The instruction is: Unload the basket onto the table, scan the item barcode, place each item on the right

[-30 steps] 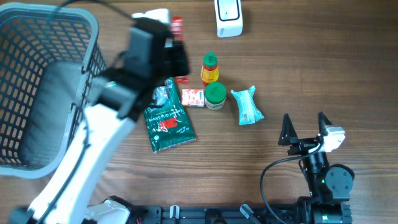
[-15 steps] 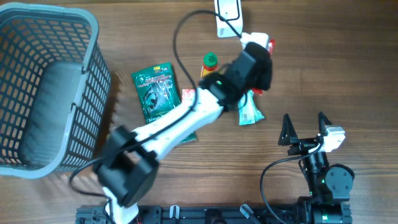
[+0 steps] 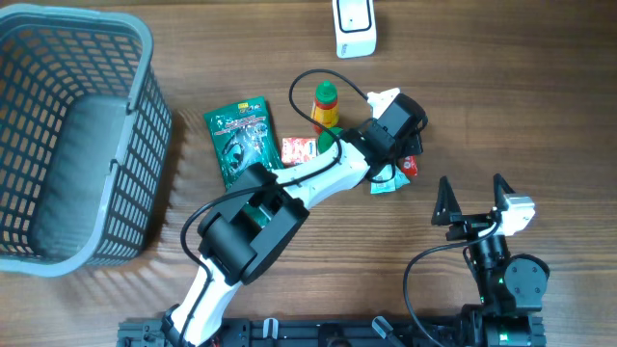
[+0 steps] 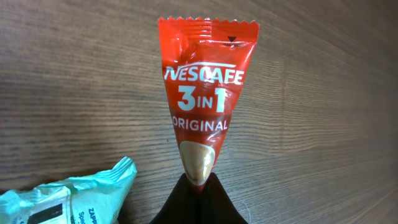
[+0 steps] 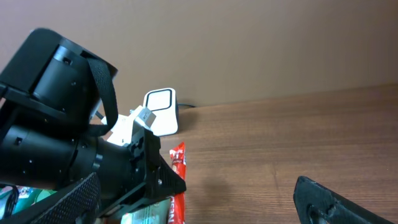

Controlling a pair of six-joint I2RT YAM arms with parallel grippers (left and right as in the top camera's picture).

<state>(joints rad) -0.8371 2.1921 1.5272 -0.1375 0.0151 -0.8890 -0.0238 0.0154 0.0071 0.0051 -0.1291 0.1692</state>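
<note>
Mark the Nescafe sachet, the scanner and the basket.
Nescafe sachet [image 4: 204,106]: left wrist view, printed front.
Scanner [image 3: 354,24]: overhead view, white top face.
Basket [image 3: 140,164]: overhead view, right mesh wall.

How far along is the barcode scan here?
Done: the Nescafe sachet is picked, pinched at one end in the shut left gripper. In hand: it is held over the table beside the teal packet, apart from the white scanner at the far edge. Left: presenting its barcode to the scanner; nothing shows a scan registered. The right gripper sits open, idle.
</note>
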